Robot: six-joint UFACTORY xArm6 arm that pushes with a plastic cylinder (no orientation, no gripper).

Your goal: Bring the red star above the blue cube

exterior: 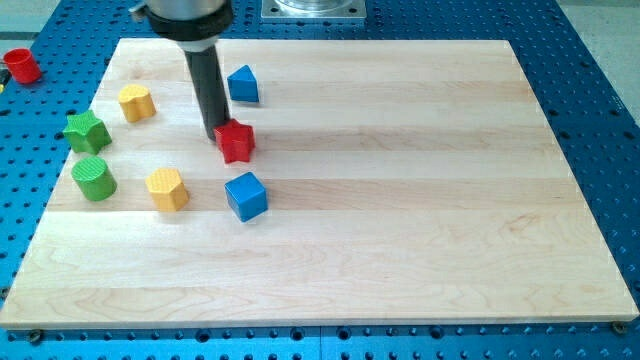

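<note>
The red star [237, 142] lies on the wooden board [400, 200], left of centre. The blue cube [246, 195] sits just below it toward the view's bottom, a small gap between them. My tip [217, 136] is at the red star's upper left edge, touching or nearly touching it. The dark rod rises from there to the view's top.
A blue triangular block [243, 85] lies above the red star. A yellow block [136, 102], a green star [86, 131], a green cylinder [94, 178] and a second yellow block [167, 188] stand on the left. A red cup-like object [21, 66] sits off the board at upper left.
</note>
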